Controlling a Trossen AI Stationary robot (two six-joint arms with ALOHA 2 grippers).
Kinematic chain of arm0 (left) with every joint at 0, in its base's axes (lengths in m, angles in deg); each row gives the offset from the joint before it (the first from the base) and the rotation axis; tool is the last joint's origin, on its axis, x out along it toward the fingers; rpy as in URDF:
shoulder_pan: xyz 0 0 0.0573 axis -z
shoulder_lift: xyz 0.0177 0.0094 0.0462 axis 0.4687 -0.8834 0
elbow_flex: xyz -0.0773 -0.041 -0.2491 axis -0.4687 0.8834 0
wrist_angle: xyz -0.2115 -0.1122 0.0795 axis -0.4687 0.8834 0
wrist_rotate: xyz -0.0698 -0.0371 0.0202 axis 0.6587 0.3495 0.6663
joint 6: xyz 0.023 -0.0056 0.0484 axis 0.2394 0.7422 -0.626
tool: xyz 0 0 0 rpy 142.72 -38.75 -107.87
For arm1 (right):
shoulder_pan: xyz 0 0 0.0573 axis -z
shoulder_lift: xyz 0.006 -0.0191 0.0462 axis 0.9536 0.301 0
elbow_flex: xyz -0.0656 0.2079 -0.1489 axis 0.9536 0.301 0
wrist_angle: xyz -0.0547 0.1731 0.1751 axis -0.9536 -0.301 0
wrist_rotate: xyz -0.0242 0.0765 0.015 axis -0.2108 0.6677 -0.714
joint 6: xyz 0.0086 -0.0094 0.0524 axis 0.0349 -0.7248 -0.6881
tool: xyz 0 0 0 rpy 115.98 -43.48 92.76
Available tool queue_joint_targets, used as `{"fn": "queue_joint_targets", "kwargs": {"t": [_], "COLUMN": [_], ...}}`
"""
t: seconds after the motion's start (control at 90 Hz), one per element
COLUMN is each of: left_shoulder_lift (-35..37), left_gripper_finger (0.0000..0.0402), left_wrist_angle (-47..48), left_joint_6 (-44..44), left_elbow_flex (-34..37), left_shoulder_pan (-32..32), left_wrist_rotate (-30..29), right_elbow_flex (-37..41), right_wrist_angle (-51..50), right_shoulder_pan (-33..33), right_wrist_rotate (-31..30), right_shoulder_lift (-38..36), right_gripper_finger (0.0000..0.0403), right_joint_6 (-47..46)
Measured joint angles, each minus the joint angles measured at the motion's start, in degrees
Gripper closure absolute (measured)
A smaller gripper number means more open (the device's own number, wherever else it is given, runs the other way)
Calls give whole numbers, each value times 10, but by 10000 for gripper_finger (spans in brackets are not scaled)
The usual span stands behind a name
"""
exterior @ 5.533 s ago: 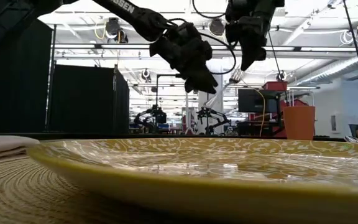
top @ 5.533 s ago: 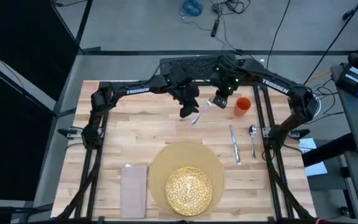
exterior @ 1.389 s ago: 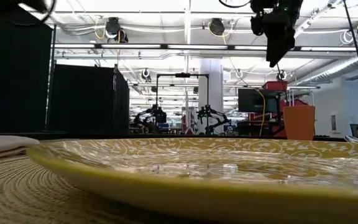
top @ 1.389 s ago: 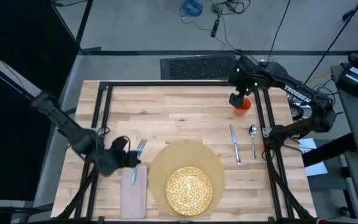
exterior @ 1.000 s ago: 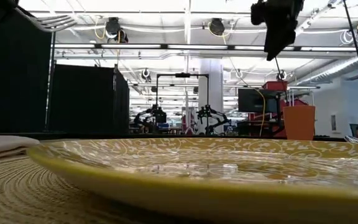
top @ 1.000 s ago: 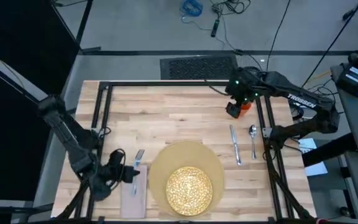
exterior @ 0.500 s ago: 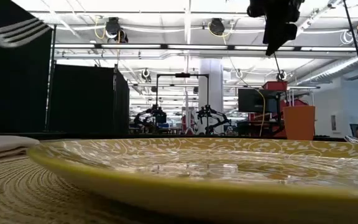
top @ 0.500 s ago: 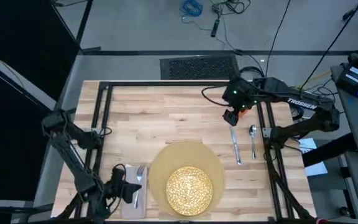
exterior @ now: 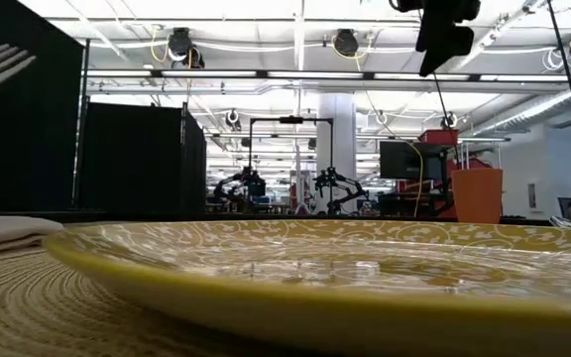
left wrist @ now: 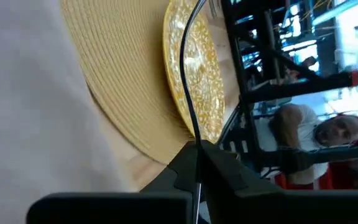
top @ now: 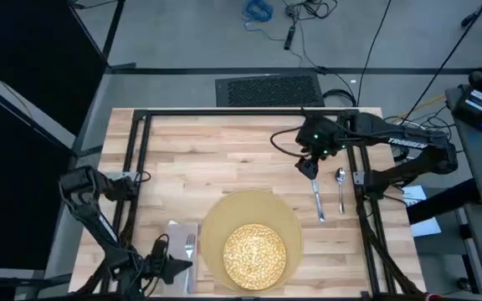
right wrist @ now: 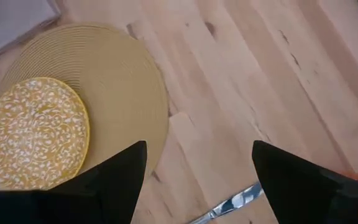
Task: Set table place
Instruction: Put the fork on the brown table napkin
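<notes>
Table (top: 224, 159): one plate (top: 254, 256), one fork (top: 188, 247), one knife (top: 317, 199).

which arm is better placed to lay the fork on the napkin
Left. Its tool already grips the fork right over the napkin; the right tool hangs open above the knife, across the table.

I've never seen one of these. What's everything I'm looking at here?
table: one, light wood, black frame
placemat: one, tan, round, near edge
plate: one, yellow speckled, on placemat
napkin: one, beige, left of placemat
fork: one, silver, held over napkin
knife: one, silver, right of placemat
spoon: one, silver, right of knife
cup: one, orange, far right
person: one, beyond the table
left gripper: shut on fork, above napkin
right gripper: open, empty, above knife's far end
</notes>
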State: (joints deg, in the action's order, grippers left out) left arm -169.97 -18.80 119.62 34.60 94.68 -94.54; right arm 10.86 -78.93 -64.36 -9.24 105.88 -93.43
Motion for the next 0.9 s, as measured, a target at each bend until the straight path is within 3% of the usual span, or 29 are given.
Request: {"fn": "queue_joint_targets", "kwargs": {"t": [0.256,0.522,0.9], "left_shoulder_lift": [52,135,126], "left_gripper_finger": [402,402,402], "left_wrist_angle": [-20,91,133], "left_joint_6": [2,2,1], "left_elbow_flex": [55,54,53], "left_shoulder_pan": [-4,-4,-26], "left_wrist_rotate": [50,94,217], "right_elbow_flex": [0,0,0], "right_wrist_angle": [3,17,23], "right_shoulder_pan": [-49,-52,-56], "right_wrist_rotate": [-2,-3,-1], "right_shoulder_lift": [0,0,0], "right_gripper_finger": [124,124,124], "right_joint_6": [-14,-15,-12]}}
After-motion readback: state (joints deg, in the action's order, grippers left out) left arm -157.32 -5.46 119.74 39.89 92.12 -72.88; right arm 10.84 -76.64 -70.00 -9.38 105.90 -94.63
